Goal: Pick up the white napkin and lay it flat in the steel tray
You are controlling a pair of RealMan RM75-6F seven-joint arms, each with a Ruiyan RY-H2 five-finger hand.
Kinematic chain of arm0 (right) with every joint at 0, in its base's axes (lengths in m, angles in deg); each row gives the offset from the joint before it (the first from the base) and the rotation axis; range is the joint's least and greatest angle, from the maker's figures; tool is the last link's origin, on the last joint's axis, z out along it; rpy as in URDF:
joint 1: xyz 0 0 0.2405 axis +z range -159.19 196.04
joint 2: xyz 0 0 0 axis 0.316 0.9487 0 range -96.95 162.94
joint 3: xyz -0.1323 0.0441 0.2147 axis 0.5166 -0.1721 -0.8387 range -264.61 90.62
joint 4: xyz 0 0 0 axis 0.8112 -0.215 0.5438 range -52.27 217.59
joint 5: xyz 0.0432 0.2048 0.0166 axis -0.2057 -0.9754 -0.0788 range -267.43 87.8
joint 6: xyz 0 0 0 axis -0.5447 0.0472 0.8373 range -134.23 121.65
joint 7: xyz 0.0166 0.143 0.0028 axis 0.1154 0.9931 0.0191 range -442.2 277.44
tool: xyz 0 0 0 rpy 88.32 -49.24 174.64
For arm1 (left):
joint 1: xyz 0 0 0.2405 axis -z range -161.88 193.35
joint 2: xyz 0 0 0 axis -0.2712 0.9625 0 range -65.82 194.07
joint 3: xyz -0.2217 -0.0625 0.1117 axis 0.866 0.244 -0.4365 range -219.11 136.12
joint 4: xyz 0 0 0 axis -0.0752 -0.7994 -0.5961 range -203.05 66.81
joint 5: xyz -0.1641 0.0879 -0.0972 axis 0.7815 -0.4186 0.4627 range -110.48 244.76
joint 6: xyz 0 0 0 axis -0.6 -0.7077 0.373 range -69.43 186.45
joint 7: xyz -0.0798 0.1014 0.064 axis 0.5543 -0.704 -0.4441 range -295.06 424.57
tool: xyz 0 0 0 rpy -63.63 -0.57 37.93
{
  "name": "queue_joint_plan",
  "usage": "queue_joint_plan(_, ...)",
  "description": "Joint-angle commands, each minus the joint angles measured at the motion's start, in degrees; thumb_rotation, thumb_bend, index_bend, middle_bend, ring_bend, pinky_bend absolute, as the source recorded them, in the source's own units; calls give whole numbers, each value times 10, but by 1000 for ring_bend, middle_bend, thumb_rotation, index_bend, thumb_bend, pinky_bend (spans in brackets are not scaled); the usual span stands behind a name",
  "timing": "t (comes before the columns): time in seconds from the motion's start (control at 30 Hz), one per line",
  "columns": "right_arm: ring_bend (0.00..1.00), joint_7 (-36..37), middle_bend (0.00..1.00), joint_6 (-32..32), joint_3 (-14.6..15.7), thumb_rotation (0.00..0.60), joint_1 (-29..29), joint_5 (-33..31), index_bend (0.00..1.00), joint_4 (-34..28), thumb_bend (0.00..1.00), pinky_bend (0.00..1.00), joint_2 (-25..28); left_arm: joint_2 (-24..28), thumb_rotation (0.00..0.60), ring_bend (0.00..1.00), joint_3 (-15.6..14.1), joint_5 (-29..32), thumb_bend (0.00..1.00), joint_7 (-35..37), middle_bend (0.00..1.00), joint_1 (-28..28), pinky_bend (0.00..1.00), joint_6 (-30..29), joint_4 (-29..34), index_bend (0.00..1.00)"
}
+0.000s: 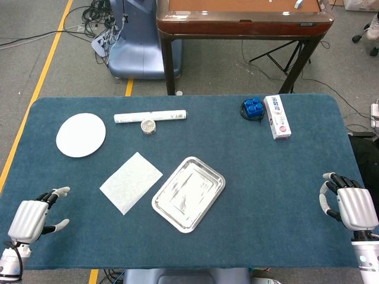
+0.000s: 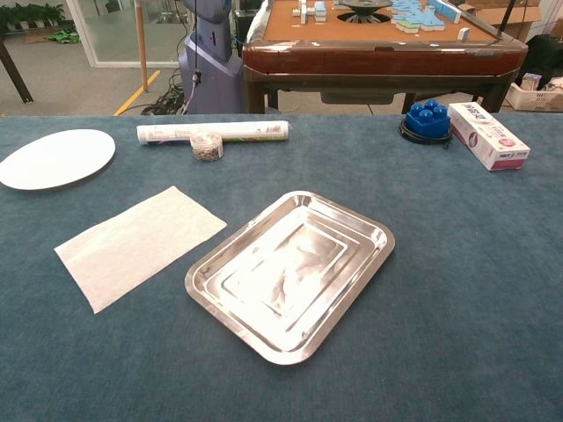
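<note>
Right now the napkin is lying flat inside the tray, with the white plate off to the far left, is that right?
Not quite. The napkin lies flat on the table beside the tray, to its left, not inside it, as the head view shows. The plate is off to the far left.

Beyond the blue-covered bench (image 1: 284,177) lies a grey floor (image 1: 53,65) with a yellow line (image 1: 47,62), tangled cables (image 1: 98,12), and a brown wooden table (image 1: 243,21).

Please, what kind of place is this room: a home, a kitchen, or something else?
Probably a robotics lab or test room, not a home. Loose cables lie on the grey floor beside yellow floor tape, a blue machine base stands behind the blue-covered table, and a game table stands beyond.
</note>
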Motion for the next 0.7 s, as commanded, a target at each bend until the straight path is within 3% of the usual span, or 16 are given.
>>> queue_joint_plan(0.03, 303, 4, 313, 3, -1, 600, -2, -1, 593, 0, 383, 354, 1, -11, 600, 678, 1, -41, 37, 30, 833, 27, 900, 1, -24, 260)
queue_joint_plan(0.17, 303, 9, 314, 5, -1, 600, -3, -1, 593, 0, 383, 354, 3, -18, 600, 817, -3, -68, 37, 57, 991, 54, 991, 18, -42, 283)
queue_joint_plan(0.5, 303, 24, 320, 11, -2, 600, -6, 4, 593, 1, 383, 354, 7, -57, 600, 923, -3, -106, 13, 62, 1000, 105, 1000, 38, -92, 326)
queue_joint_plan(0.63, 303, 28, 320, 12, -2, 600, -7, 5, 593, 0, 383, 354, 9, -77, 600, 876, -4, -115, 10, 55, 1000, 120, 992, 40, -116, 329)
queue_joint_plan(0.7, 303, 31, 320, 13, -2, 600, -7, 5, 593, 0, 383, 354, 10, -83, 600, 757, -7, -116, 9, 54, 951, 125, 924, 44, -124, 314)
